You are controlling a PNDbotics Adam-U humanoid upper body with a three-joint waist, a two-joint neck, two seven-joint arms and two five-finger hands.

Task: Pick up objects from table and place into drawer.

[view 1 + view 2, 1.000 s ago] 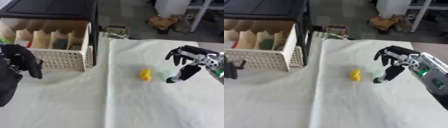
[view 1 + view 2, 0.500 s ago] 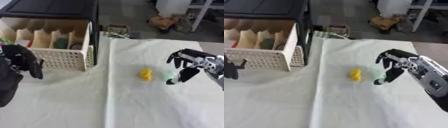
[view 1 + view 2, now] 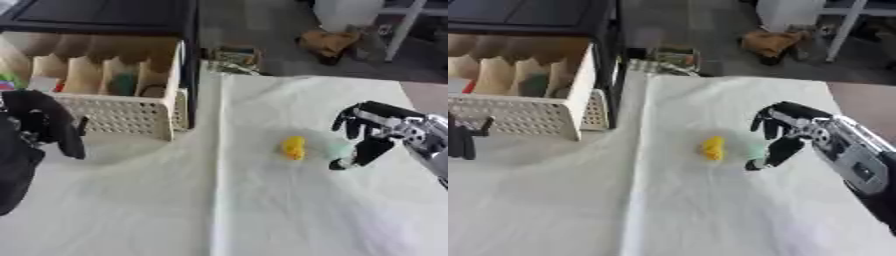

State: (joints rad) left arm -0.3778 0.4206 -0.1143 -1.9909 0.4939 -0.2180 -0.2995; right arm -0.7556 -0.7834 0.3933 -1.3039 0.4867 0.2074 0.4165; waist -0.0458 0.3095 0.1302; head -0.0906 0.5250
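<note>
The yellow object (image 3: 293, 147) lies on the white cloth (image 3: 262, 210) covering the counter, near the centre of the work area and well apart from the drawer (image 3: 114, 112). Just to its right is a pale green object (image 3: 337, 149), faint against the cloth; its shape cannot be made out.

The right hand (image 3: 367, 140) hangs over the cloth just beside the pale green object. Its fingers are spread and bent downward, with one digit reaching to the cloth; it holds nothing. Whether it touches the green object cannot be told. The left hand (image 3: 48, 127) rests at the left edge, in front of the drawer, its fingers relaxed and empty.

The drawer is a white perforated basket with cardboard dividers. Several compartments already hold items, among them something green and something red.

Handling assessment: the yellow object is small and rounded, and is probably light. It may be a soft toy-like piece, so it could roll or slide on the cloth when nudged. Take hold across its widest part, with thumb and fingers on opposite sides, approaching from above. The cloth is wrinkled and loose; fingers dragged along it may bunch the fabric and displace both objects.
</note>
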